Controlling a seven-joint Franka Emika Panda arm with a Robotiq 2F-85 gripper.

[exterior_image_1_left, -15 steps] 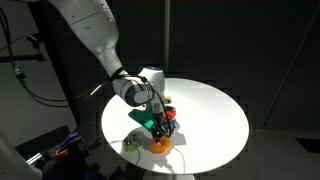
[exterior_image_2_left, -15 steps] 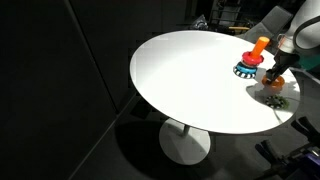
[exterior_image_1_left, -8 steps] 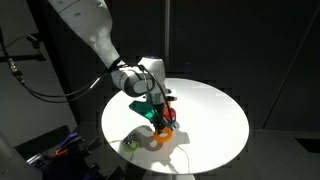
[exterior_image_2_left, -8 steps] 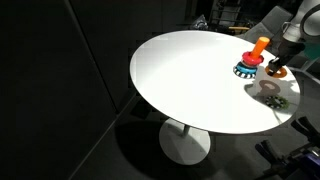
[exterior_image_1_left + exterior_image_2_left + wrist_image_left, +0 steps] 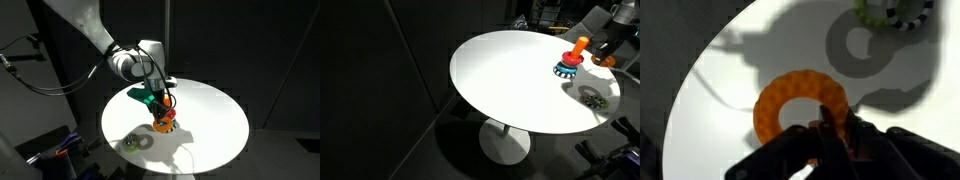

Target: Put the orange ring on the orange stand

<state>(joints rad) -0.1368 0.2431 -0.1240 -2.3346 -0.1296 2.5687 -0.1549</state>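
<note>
My gripper (image 5: 160, 108) is shut on the orange ring (image 5: 162, 125) and holds it in the air above the white round table (image 5: 215, 120). In the wrist view the ring (image 5: 780, 105) hangs from the dark jaws (image 5: 830, 130), and its shadow lies on the table below. In an exterior view the orange stand (image 5: 579, 47) is upright with a red ring (image 5: 572, 62) and a blue toothed ring (image 5: 564, 70) at its foot. There the gripper (image 5: 603, 55) with the orange ring (image 5: 610, 61) is beside the stand, at about the peg's height. In the exterior view with the arm, the stand is mostly hidden behind the gripper.
A small pale greenish object with dark specks (image 5: 133, 142) lies near the table edge; it also shows in the other exterior view (image 5: 595, 98) and the wrist view (image 5: 890, 12). The robot arm (image 5: 95, 35) reaches over the table edge.
The gripper has lifted the orange ring off the table beside the greenish object and carried it up and towards the stand.
</note>
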